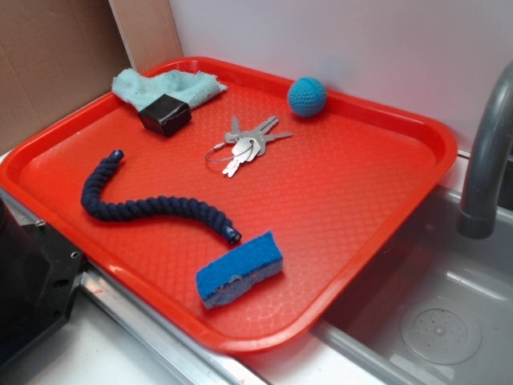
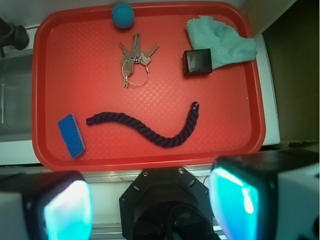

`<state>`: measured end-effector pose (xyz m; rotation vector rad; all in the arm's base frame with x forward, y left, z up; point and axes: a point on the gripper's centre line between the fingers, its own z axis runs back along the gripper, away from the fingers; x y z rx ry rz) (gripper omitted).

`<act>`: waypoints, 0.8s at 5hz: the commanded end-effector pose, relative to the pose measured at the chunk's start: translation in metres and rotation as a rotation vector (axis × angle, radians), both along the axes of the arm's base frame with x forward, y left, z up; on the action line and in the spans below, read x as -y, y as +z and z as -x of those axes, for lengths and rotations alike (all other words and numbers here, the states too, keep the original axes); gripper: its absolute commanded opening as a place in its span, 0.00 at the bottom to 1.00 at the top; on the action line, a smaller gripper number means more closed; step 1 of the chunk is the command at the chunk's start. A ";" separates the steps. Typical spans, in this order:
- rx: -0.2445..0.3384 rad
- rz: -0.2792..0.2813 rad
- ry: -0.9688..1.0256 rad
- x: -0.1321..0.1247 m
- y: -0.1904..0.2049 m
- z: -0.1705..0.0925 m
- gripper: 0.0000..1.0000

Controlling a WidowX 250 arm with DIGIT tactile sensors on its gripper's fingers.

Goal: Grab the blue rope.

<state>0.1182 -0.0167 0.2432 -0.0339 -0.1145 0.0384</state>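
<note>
The blue rope (image 1: 152,207) is a dark navy twisted cord. It lies in a loose curve on the near left part of the red tray (image 1: 345,192). From the wrist view the blue rope (image 2: 150,131) runs across the near half of the tray (image 2: 65,75). My gripper (image 2: 150,202) hangs high above the black robot base (image 2: 165,200), outside the tray's near rim and well apart from the rope. Its teal-padded fingers (image 2: 67,212) stand wide apart with nothing between them. The exterior view does not show the gripper.
On the tray are a bright blue sponge (image 1: 240,269) by the rope's end, keys (image 1: 244,144), a teal crocheted ball (image 1: 307,96), a black box (image 1: 165,115) and a pale cloth (image 1: 172,84). A sink (image 1: 433,321) and grey faucet (image 1: 487,152) lie right.
</note>
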 end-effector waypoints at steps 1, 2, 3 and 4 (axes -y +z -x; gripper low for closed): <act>0.000 0.000 0.000 0.000 0.000 0.000 1.00; 0.003 0.008 -0.250 0.020 -0.050 -0.011 1.00; 0.003 0.008 -0.250 0.020 -0.050 -0.011 1.00; 0.003 0.008 -0.250 0.020 -0.050 -0.011 1.00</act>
